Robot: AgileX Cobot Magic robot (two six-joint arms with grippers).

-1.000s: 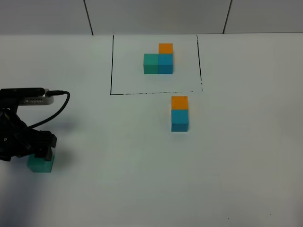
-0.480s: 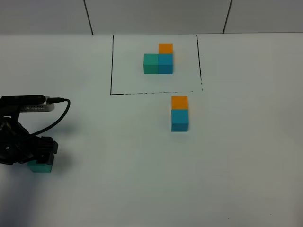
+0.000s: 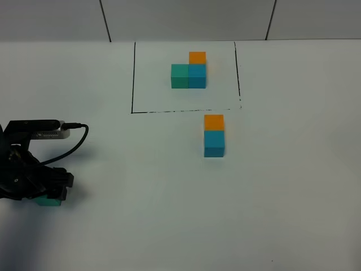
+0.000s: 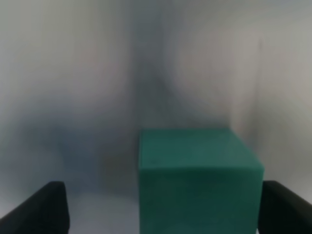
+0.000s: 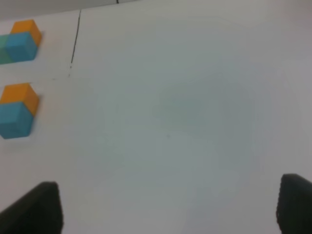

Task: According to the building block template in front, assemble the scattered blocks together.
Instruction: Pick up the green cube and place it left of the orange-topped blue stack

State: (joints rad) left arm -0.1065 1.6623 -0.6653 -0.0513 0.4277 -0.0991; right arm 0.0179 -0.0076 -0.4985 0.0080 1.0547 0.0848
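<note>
The template (image 3: 189, 70) is an L of teal-green, blue and orange cubes inside a thin black frame (image 3: 133, 79) at the back. It also shows in the right wrist view (image 5: 19, 41). The loose orange cube (image 3: 214, 122) touches the loose blue cube (image 3: 214, 143) just in front of the frame; both show in the right wrist view (image 5: 18, 96) (image 5: 14, 119). The loose teal-green cube (image 3: 49, 201) lies at the front left, mostly hidden under my left gripper (image 3: 48, 192). In the left wrist view the open left gripper (image 4: 163, 209) straddles that cube (image 4: 200, 175), which sits close to one finger. My right gripper (image 5: 165, 209) is open and empty.
The white table (image 3: 282, 197) stretches bare to the right and front. A black cable (image 3: 73, 138) loops from the left arm's wrist camera. A tiled wall runs along the back edge. The right arm is out of the exterior view.
My left gripper has come down lower around the teal-green cube, which now shows less in the exterior view. The other cubes have not moved.
</note>
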